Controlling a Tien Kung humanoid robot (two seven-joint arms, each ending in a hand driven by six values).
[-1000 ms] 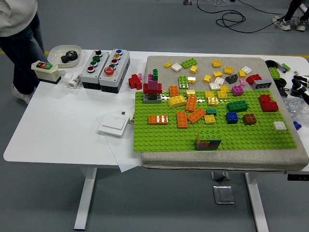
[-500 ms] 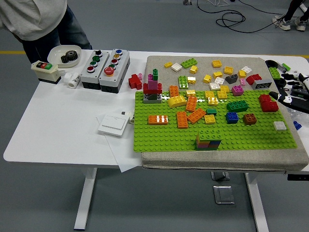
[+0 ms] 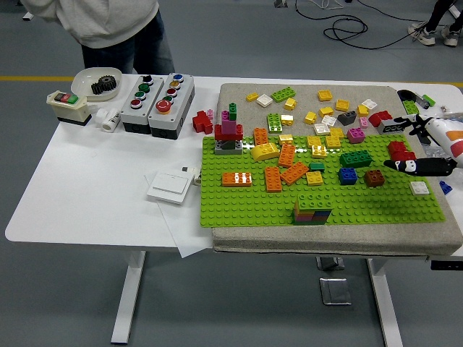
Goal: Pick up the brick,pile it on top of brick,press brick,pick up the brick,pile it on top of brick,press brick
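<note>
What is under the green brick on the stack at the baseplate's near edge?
Under the green brick sit thin coloured layers, orange and purple among them, on the green baseplate. Any layers at the stack's rear are hidden.

On my feed, a person [image 3: 108,22] stands at the worktop's [image 3: 87,195] far left. I see a white bowl [image 3: 96,79] of black gears beside two grey button boxes [image 3: 157,95], and a white switch plate [image 3: 171,186] on paper nearer me.

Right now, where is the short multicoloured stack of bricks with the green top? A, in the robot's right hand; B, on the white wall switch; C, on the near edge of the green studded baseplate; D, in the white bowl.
C: the multicoloured stack of bricks stands on the green studded baseplate, near its front edge, apart from the right hand.
</note>
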